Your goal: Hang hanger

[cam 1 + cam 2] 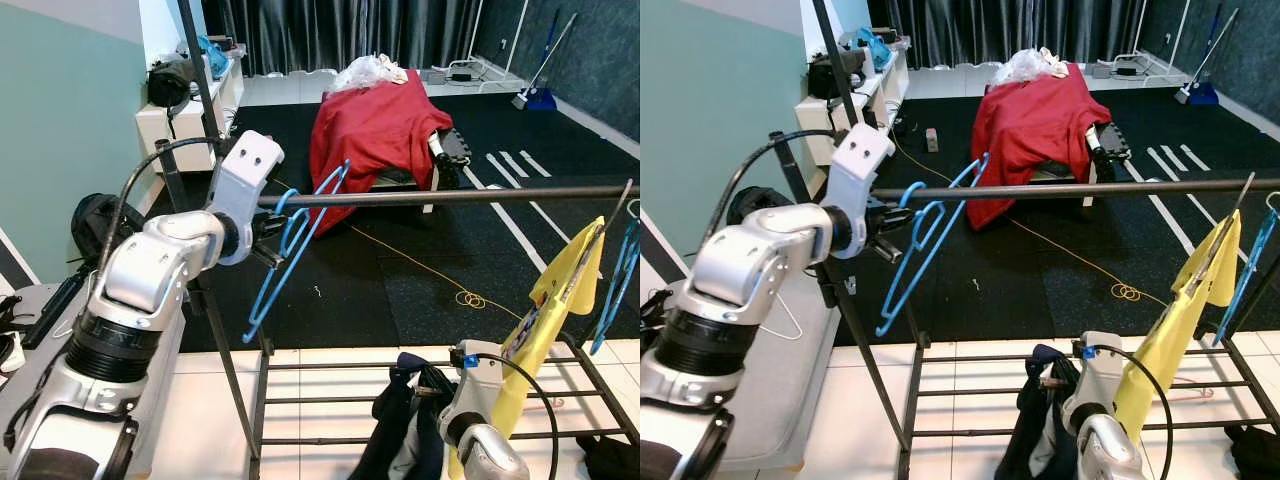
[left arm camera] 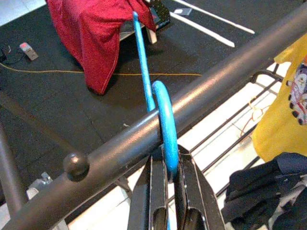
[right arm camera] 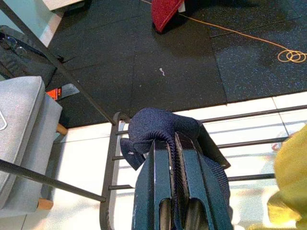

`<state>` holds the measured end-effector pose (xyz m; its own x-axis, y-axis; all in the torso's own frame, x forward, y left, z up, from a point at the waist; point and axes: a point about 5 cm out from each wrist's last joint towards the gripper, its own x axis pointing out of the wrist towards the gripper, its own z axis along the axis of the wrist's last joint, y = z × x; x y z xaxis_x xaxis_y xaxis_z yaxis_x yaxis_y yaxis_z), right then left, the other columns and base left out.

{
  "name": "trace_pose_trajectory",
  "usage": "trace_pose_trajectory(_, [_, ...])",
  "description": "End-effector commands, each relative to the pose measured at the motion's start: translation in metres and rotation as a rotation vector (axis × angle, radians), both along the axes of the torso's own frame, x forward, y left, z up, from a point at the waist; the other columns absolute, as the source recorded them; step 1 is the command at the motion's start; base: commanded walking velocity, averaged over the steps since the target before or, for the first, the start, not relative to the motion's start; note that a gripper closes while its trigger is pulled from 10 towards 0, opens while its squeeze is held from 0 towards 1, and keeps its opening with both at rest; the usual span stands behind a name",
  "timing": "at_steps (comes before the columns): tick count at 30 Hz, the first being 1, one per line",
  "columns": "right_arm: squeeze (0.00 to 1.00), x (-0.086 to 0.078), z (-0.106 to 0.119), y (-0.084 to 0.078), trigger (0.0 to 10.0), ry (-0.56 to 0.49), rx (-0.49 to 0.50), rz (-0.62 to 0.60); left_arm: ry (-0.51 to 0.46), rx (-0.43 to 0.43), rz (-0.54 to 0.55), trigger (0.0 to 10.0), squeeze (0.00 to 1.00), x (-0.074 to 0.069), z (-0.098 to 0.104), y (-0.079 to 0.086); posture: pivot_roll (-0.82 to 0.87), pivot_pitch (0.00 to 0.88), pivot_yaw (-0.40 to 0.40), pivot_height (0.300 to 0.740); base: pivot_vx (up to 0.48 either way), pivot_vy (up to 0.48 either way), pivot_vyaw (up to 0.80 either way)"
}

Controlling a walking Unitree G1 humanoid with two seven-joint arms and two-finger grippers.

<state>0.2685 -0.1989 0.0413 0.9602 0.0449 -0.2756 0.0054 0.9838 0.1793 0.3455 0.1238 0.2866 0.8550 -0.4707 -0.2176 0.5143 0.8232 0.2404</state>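
A blue plastic hanger (image 1: 291,243) hangs tilted from the dark rack rail (image 1: 450,196), its hook (image 2: 165,123) looped over the rail near the rail's left end. My left gripper (image 1: 268,227) is raised to the rail and shut on the hanger just below the hook; its black fingers (image 2: 152,191) pinch the blue plastic. Low at the front, my right gripper (image 3: 172,178) is shut on a dark navy garment (image 3: 158,128) above the rack's lower bars.
A yellow shirt (image 1: 560,300) and another blue hanger (image 1: 618,280) hang at the rail's right end. A red cloth (image 1: 375,130) covers furniture on the black floor behind. A grey cushioned seat (image 3: 24,124) stands at the left. An orange cable (image 1: 440,275) lies on the floor.
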Motion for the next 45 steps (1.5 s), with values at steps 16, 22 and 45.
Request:
trace_pose_trajectory(16, [0.0, 0.003, 0.002, 0.002, 10.0, -0.003, 0.02, 0.001, 0.054, -0.038, -0.019, 10.0, 0.89, -0.003, 0.011, 0.002, -0.1, 0.058, 0.015, 0.735, 0.0, 0.0, 0.0])
trace_pose_trajectory(22, [0.0, 0.003, 0.001, 0.002, 10.0, -0.002, 0.022, 0.004, 0.056, -0.05, -0.013, 10.0, 0.0, -0.01, 0.015, 0.007, -0.09, 0.061, 0.012, 0.735, 0.0, 0.0, 0.0])
trace_pose_trajectory(45, [0.0, 0.001, -0.001, 0.005, 10.0, 0.015, 0.023, 0.031, 0.06, 0.04, -0.269, 10.0, 0.0, -0.077, -0.058, 0.051, -0.1, 0.078, -0.011, 0.735, 0.0, 0.0, 0.0])
